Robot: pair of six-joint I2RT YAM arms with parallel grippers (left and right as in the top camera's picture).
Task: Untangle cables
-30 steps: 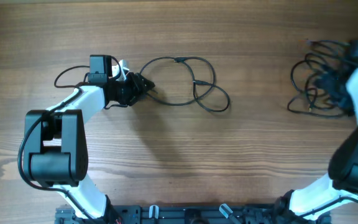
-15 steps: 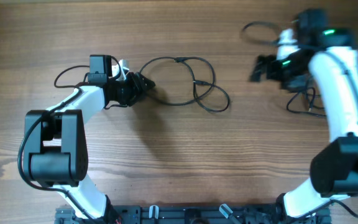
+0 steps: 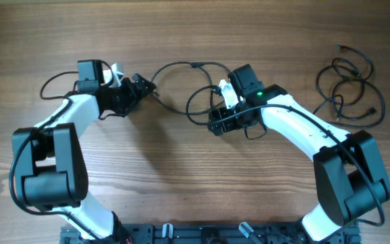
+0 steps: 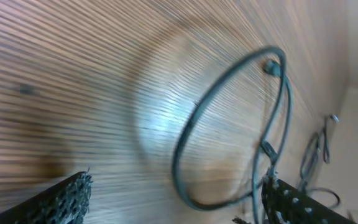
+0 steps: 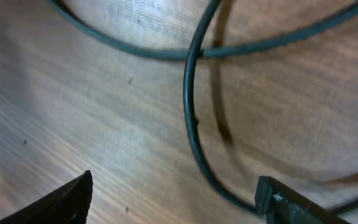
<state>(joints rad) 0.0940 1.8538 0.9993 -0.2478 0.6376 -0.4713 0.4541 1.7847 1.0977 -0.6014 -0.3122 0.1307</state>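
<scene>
Cables in two lots: looped cord [image 3: 193,66] lies mid-table, crossing itself, between left gripper [image 3: 143,86] and right gripper [image 3: 215,123], both spread wide and holding nothing, while tangled bundle [image 3: 347,80] sits unsorted at far right of table [image 3: 181,176], so the task looks barely begun.

No writing, label, number or sign is legible anywhere.

The bench [image 3: 181,176] is brown wood, its grain running side to side. One thin black cable [image 3: 192,65] lies on it in loose, overlapping loops near the middle. Well apart, toward the far right corner, lies a tangled bundle of cords [image 3: 349,80], also thin and black.
</scene>
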